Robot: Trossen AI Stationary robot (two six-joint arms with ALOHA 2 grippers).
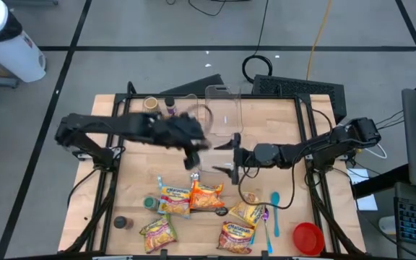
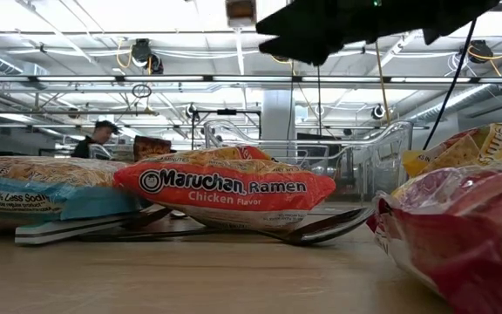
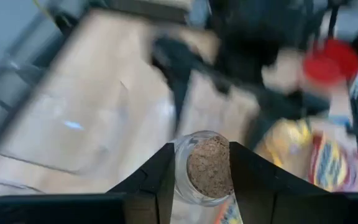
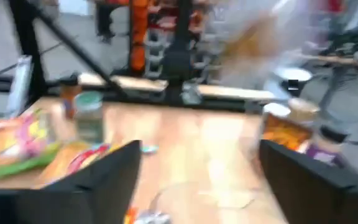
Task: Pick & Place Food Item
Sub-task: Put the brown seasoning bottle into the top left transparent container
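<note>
- The wooden table (image 1: 136, 198) sits on a grey floor marked with dark lines; the low view looks past it into a room with ceiling lights and a person (image 2: 94, 139) far behind.
- A clear plastic bin (image 1: 222, 119) stands at the table's far middle; I cannot tell what, if anything, is in it.
- The left gripper (image 1: 193, 155) hangs above the table's middle, just beside the bin, its jaws closed on a small glass spice jar (image 3: 205, 169). In the left wrist view the jar sits between the two dark fingers (image 3: 151, 180), filled with brown, grainy powder.
- The right gripper (image 1: 231, 157) reaches in to the table's middle, close by the left one, with its jaws spread wide and nothing between them.
- Ramen packets lie along the near edge; an orange Maruchan chicken ramen packet (image 2: 225, 187) lies flat, flanked by a blue-banded packet (image 2: 37, 187).
- A red bowl (image 1: 308, 237) sits at the near right corner, a blue spoon (image 1: 274, 213) beside it.
- A green-lidded jar (image 1: 150, 204) and a dark-lidded jar (image 1: 122, 223) stand near left.
</note>
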